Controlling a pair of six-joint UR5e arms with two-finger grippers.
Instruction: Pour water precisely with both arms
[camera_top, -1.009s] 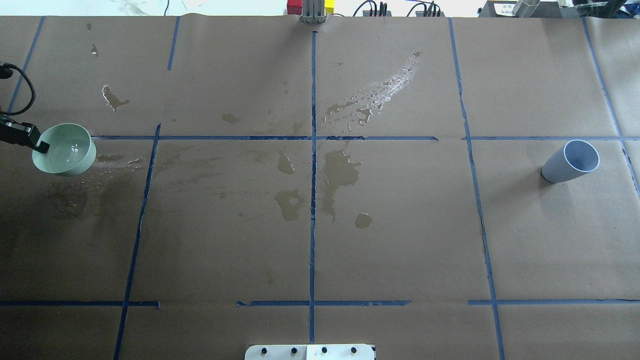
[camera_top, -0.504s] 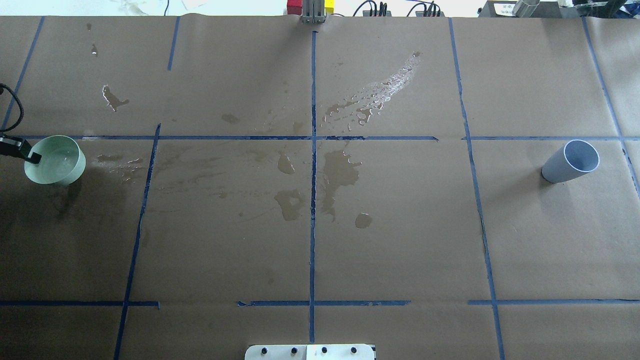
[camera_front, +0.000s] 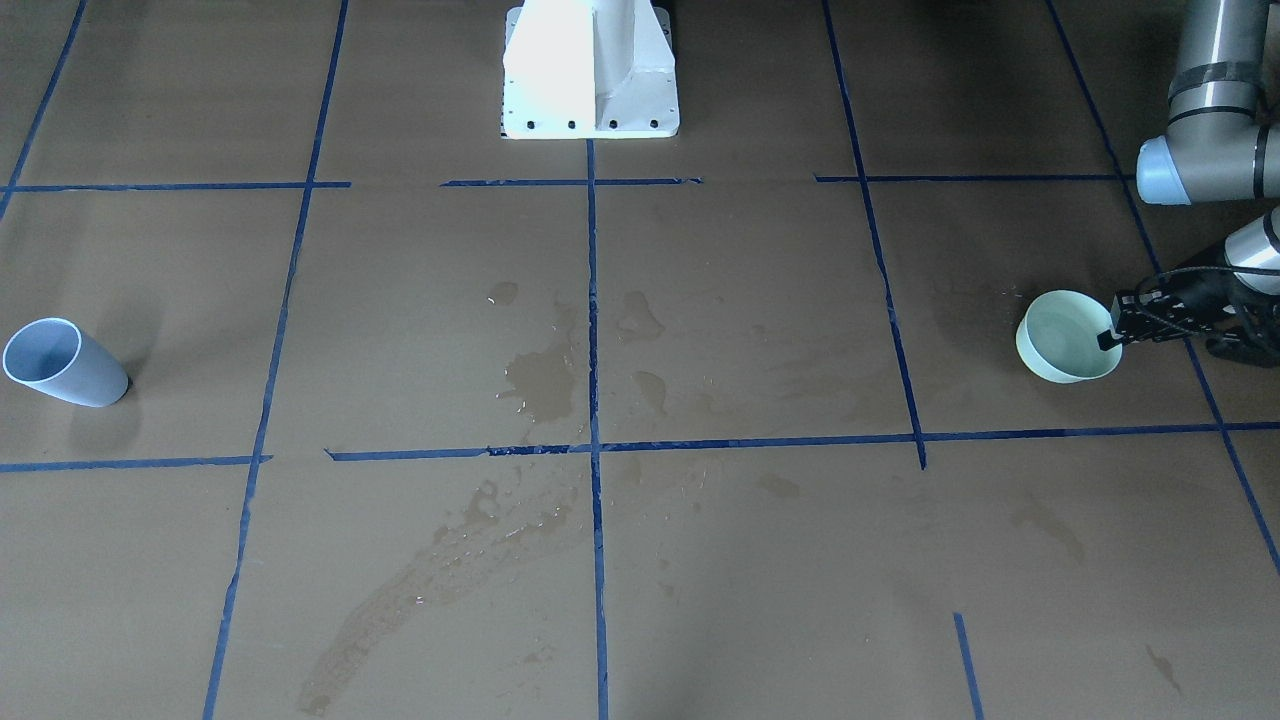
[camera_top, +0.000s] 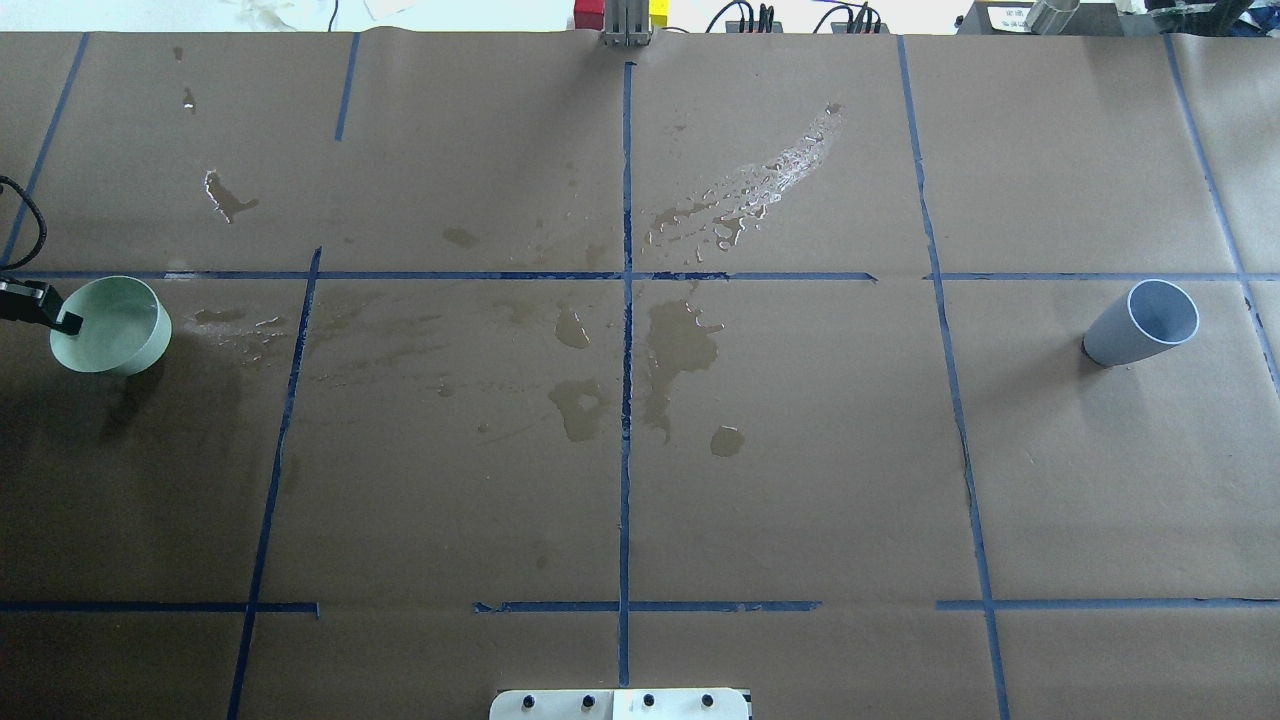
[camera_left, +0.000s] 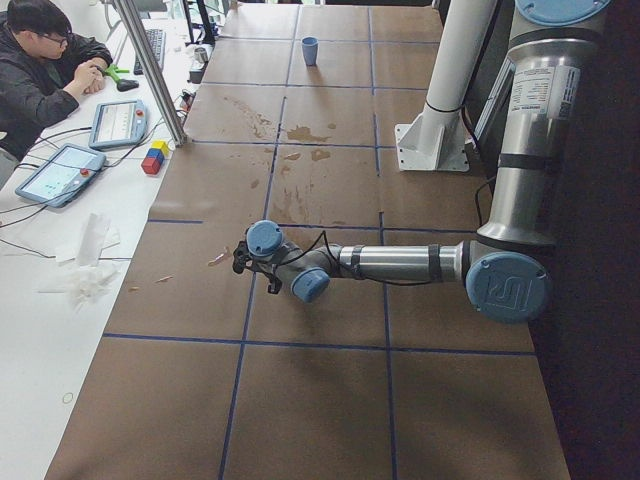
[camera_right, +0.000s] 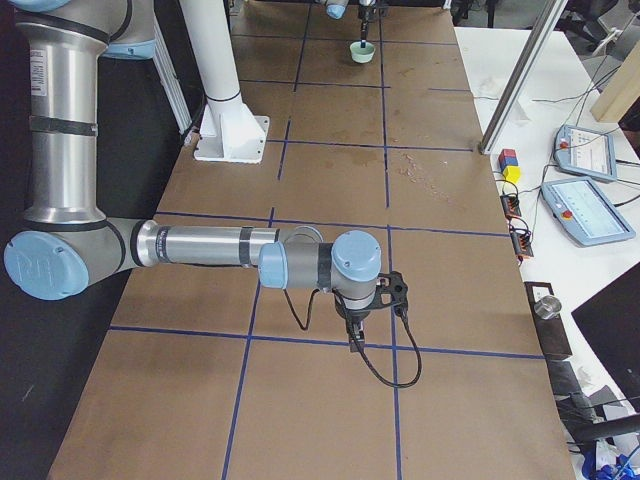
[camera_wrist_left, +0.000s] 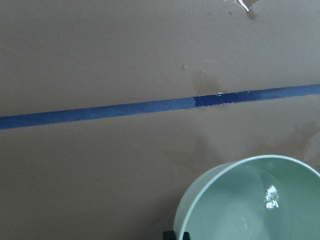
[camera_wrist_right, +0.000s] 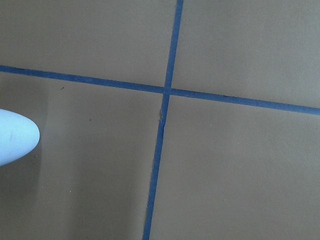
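My left gripper (camera_top: 66, 319) is shut on the near-left rim of a pale green bowl (camera_top: 110, 325) at the table's far left, low over the brown paper. It also shows in the front view (camera_front: 1108, 338) beside the bowl (camera_front: 1065, 338). A little clear water (camera_wrist_left: 270, 197) glints inside the bowl (camera_wrist_left: 220, 200). A blue-grey cup (camera_top: 1140, 325) stands alone at the far right. My right gripper (camera_right: 357, 330) shows only in the exterior right view, pointing down over the paper. I cannot tell whether it is open or shut.
Dark wet patches (camera_top: 680, 345) and a glossy spill (camera_top: 760, 185) mark the middle of the paper. Blue tape lines (camera_top: 625, 400) form a grid. The white pedestal (camera_front: 590, 70) stands at the robot's side. An operator (camera_left: 40, 60) sits beyond the far edge.
Over the last second the left gripper has carried the bowl to the left and lower, and levelled it. It has barely moved in the last half second. The cup has not moved.
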